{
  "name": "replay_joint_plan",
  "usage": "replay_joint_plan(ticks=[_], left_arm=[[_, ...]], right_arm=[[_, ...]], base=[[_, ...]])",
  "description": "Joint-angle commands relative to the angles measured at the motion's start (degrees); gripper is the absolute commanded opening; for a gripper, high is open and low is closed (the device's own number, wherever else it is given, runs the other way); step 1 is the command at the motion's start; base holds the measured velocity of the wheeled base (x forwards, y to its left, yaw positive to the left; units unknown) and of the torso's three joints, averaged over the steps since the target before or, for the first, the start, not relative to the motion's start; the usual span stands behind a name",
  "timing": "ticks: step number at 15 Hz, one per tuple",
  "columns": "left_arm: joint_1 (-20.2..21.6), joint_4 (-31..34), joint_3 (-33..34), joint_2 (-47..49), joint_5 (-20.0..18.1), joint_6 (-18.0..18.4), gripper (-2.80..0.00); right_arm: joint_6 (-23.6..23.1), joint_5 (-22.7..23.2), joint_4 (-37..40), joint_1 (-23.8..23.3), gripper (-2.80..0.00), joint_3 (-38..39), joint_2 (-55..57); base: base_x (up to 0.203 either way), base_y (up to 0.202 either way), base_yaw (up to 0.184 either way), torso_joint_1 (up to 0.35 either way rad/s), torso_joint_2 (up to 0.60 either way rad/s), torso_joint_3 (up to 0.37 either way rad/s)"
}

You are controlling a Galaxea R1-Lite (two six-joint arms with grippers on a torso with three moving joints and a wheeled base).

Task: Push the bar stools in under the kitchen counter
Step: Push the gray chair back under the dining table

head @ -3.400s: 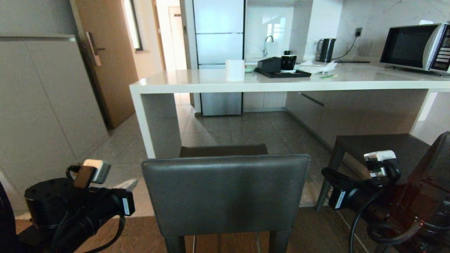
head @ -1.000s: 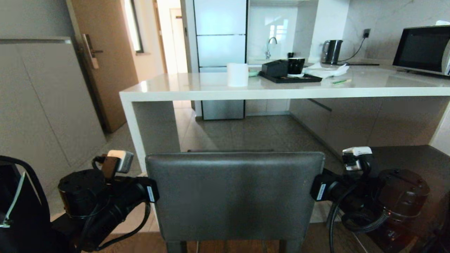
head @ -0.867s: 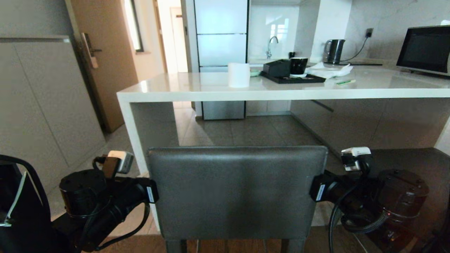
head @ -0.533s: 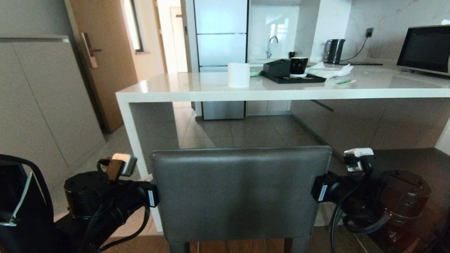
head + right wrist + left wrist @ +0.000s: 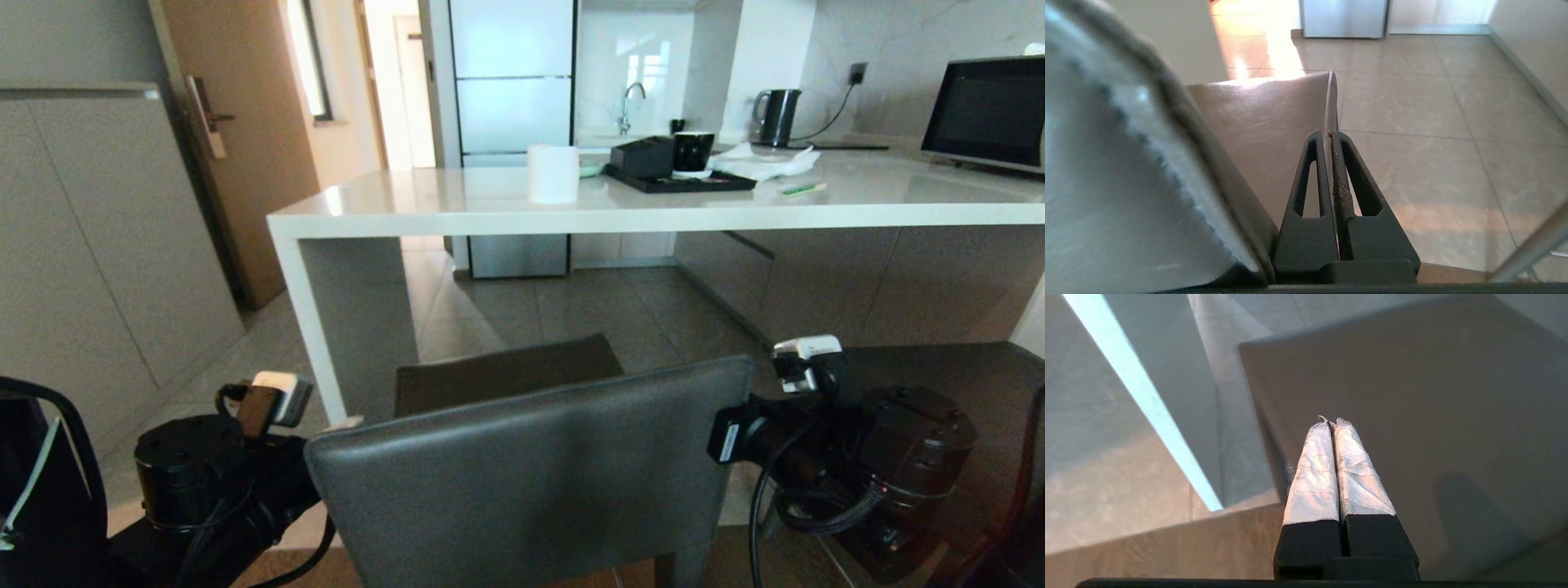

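- Nothing tucked in yet: near dark-grey leather-backed bar stool (image 5: 522,465) tilted, short of glossy white stone-look kitchen counter (image 5: 653,214).
- Left gripper (image 5: 1333,422) and right gripper (image 5: 1329,134) pressed together, flanking the backrest.
- Second dark stool (image 5: 939,367) untouched.

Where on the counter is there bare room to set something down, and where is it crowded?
The counter is bare from its left corner to the white roll, and along the front edge right of the roll. Another bare stretch runs from the green pen toward the microwave. It is crowded at the back middle: black tray, cup and crumpled paper.
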Motion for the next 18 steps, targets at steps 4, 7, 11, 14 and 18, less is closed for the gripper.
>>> replay_joint_plan(ticks=[4, 7, 11, 14, 18], left_arm=[[0.3, -0.5, 1.7, -1.1, 1.1, 0.0, -2.8], [3.5, -0.5, 1.4, -1.3, 2.2, 0.4, -2.8], [13.4, -0.5, 2.0, -7.6, -0.3, 3.9, -2.8], [10.5, -0.5, 8.4, -12.8, -3.2, 4.7, -2.8], [-3.5, -0.5, 9.1, -15.6, 4.5, 3.9, -2.8]], right_arm=[[0.9, -0.7, -0.6, 0.2, -2.8, -0.3, 1.6], [2.7, -0.6, -0.6, -4.0, -2.8, 0.3, 1.7], [3.7, -0.3, -0.6, -9.4, -2.8, 0.8, 0.9], [4.4, -0.3, -0.6, -9.4, -2.8, 0.8, 0.7], [4.4, 0.2, -0.6, -9.7, -2.8, 0.3, 0.9]], base=[[0.0, 0.0, 0.0, 0.0, 0.0, 0.0], [0.0, 0.0, 0.0, 0.0, 0.0, 0.0], [0.0, 0.0, 0.0, 0.0, 0.0, 0.0], [0.0, 0.0, 0.0, 0.0, 0.0, 0.0], [0.0, 0.0, 0.0, 0.0, 0.0, 0.0]])
